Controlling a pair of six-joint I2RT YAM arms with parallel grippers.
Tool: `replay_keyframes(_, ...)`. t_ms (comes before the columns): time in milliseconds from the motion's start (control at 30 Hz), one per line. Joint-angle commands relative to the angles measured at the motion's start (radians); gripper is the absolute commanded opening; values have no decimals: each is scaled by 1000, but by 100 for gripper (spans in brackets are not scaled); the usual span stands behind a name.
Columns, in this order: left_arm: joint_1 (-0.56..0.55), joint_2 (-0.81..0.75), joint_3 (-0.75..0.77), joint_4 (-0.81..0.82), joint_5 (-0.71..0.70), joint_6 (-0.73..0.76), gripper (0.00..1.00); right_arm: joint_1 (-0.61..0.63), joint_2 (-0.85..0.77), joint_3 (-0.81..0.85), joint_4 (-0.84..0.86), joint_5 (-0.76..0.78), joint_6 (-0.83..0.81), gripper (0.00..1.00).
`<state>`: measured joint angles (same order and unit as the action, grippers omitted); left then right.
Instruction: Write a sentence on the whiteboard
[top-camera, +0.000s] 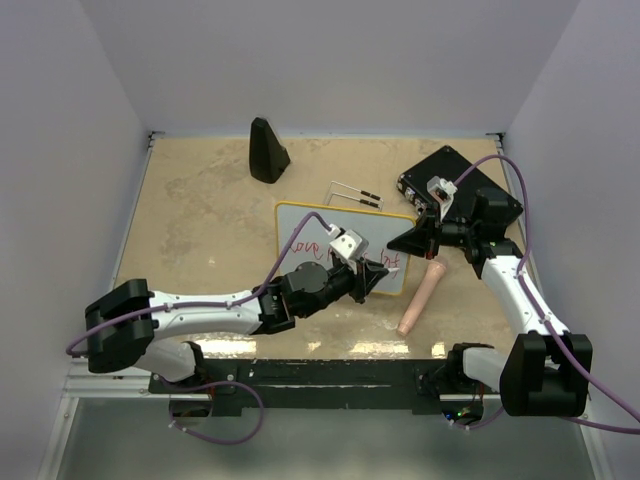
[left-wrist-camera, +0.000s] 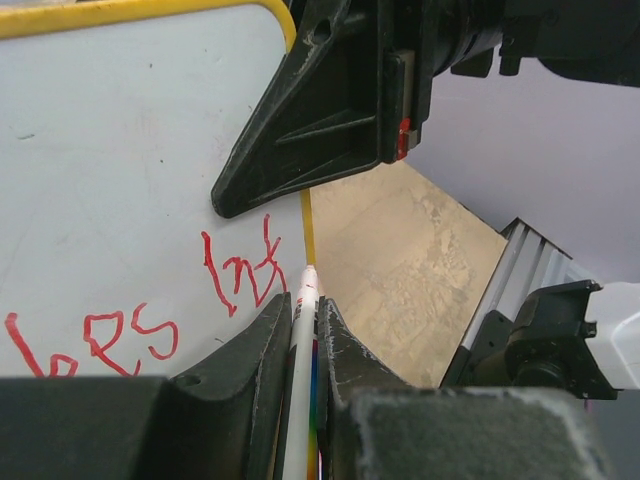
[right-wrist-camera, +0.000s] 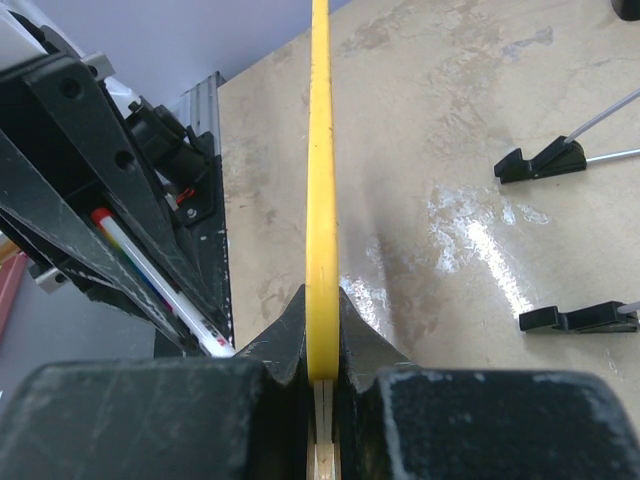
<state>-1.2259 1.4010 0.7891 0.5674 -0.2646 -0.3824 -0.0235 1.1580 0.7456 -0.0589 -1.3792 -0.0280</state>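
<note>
Left wrist view: the left gripper (left-wrist-camera: 303, 318) is clenched on a white marker (left-wrist-camera: 302, 345). The marker's tip sits at the right rim of the whiteboard (left-wrist-camera: 120, 150), just beside the red sentence (left-wrist-camera: 150, 325). The right gripper (right-wrist-camera: 322, 345) is clamped on the board's yellow rim, seen edge-on. The board is held up above the tan table (top-camera: 200, 200), with a black cone (top-camera: 267, 150) beyond it and a pink cylinder (top-camera: 420, 298) to its right.
</note>
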Motion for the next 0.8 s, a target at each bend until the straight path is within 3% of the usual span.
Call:
replay_keyframes(0,3,39,65,29,2,2,0,0,-35,12,39,-63,16,0)
replay_keyframes(767,3,58,84,-15,-59,17,0,-1,-38,11,41,-66,17,0)
